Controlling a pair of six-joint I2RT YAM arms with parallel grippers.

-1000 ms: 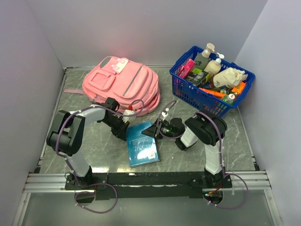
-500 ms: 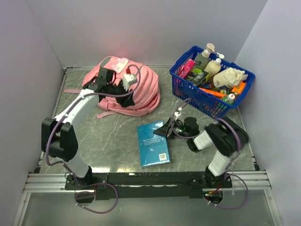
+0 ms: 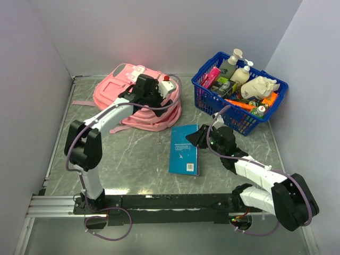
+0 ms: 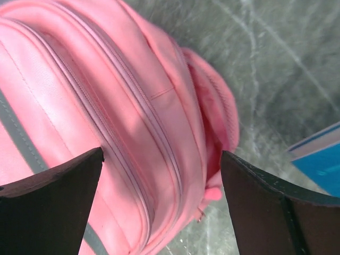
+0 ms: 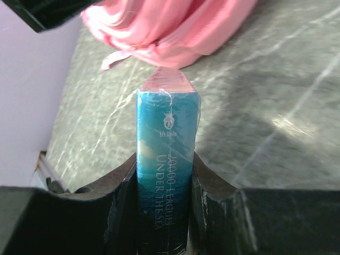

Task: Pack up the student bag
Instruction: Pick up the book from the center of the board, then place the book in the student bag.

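Observation:
The student bag (image 3: 118, 91), a pink fabric backpack, lies at the back left of the table. My left gripper (image 3: 151, 94) hovers over its right end, open. In the left wrist view the bag (image 4: 122, 106) and its zip seams fill the space between the wide-apart fingers (image 4: 53, 196), and the gripper (image 4: 162, 180) holds nothing. My right gripper (image 3: 197, 138) is shut on a blue book (image 3: 185, 150) mid-table. In the right wrist view the book's spine (image 5: 167, 143) is clamped between the gripper (image 5: 166, 180) jaws, pointing toward the bag (image 5: 175, 26).
A blue plastic basket (image 3: 210, 101) full of bottles and packets stands at the back right, close behind the right arm. Grey walls enclose the table on three sides. A pink strap (image 3: 81, 102) trails from the bag's left side.
The left gripper swung up from the table onto the bag, then right along it, and opened wide. The right arm carried the book right and toward the bag, turning it.

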